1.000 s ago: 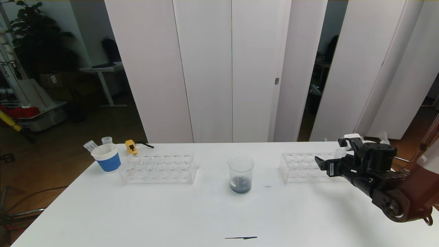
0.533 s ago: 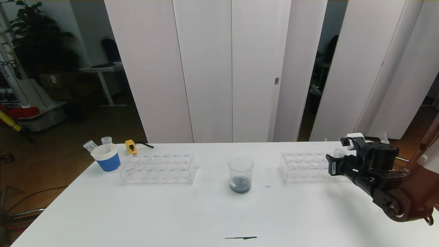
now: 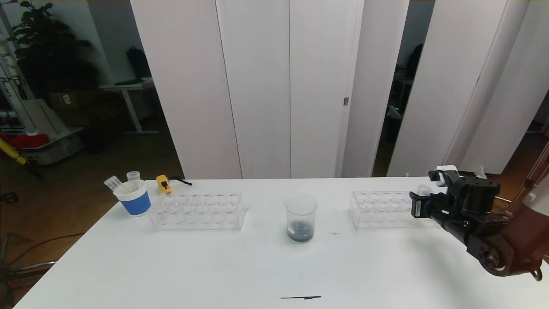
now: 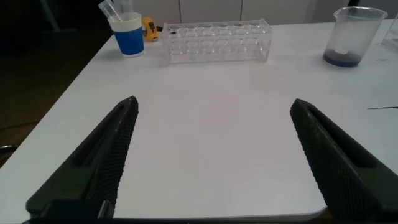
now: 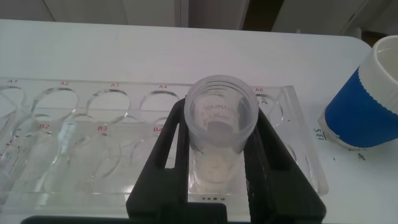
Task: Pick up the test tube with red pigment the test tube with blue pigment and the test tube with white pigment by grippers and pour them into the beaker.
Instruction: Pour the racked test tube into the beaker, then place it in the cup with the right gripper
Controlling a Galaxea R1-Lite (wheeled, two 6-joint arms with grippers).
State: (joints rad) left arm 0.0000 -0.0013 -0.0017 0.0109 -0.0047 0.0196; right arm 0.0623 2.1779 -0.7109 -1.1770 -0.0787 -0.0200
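My right gripper is shut on the test tube with white pigment, held upright at the right end of the clear right rack. The right wrist view shows the tube between my black fingers, with a little cream-white residue at its bottom, over the rack's end holes. The beaker stands mid-table with dark blue liquid in its bottom; it also shows in the left wrist view. My left gripper is open and empty over the table's near left part. No tubes with red or blue pigment show.
A second empty clear rack stands left of the beaker. A blue paper cup with empty tubes and a yellow object sit at the far left. Another blue cup stands beside the right rack. A thin dark streak lies near the front edge.
My right gripper has closed on the tube at the right end of the right rack. The beaker and the left rack have not moved.
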